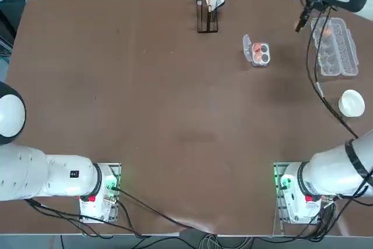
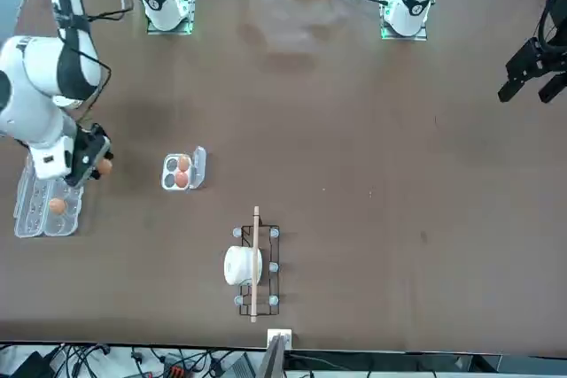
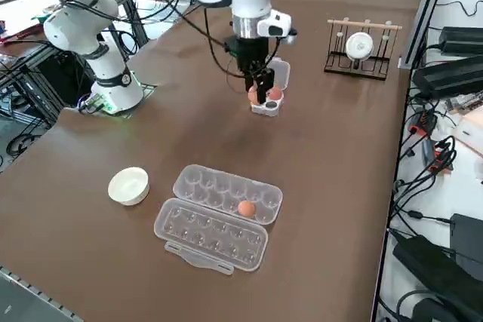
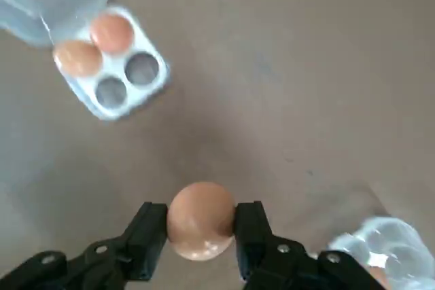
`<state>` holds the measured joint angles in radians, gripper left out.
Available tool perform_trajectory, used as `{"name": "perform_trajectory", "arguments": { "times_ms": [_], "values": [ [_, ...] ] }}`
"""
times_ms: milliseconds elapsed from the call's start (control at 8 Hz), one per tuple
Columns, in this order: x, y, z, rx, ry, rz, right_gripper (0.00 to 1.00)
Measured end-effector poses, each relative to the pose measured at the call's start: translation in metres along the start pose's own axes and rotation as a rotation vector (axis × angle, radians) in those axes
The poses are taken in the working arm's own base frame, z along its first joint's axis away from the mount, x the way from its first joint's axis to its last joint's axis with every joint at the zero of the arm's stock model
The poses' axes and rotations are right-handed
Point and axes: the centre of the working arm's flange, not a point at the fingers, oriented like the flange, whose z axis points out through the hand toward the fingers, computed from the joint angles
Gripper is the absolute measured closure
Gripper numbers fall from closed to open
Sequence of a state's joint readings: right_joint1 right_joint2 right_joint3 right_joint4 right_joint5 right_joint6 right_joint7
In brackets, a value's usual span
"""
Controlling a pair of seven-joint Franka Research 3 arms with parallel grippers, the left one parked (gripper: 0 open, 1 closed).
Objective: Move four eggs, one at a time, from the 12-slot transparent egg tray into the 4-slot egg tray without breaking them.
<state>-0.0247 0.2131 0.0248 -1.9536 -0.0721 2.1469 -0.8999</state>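
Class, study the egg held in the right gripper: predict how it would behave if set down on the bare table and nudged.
The egg in the right gripper would probably roll, since its outline is rounded with no flat side. Its smooth, glossy shell suggests it could slip and might crack if squeezed hard.

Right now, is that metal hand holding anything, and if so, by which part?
Yes: the right gripper holds an egg, pinched around its middle between the two fingers, one on either side.
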Motion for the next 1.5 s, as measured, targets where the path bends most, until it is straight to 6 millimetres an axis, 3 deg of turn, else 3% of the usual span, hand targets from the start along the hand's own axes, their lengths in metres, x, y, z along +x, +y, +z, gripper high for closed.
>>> {"name": "perform_trajectory", "arguments": {
  "times_ms": [500,875,1250,1500],
  "values": [
    [0.032,-0.041,0.027,0.042,0.046,0.122,0.42],
    [0.058,-0.087,0.061,0.01,0.084,0.187,0.42],
    [0.05,-0.112,0.095,-0.002,0.1,0.204,0.42],
    [0.048,-0.116,0.1,0.003,0.093,0.202,0.42]
  ]
}}
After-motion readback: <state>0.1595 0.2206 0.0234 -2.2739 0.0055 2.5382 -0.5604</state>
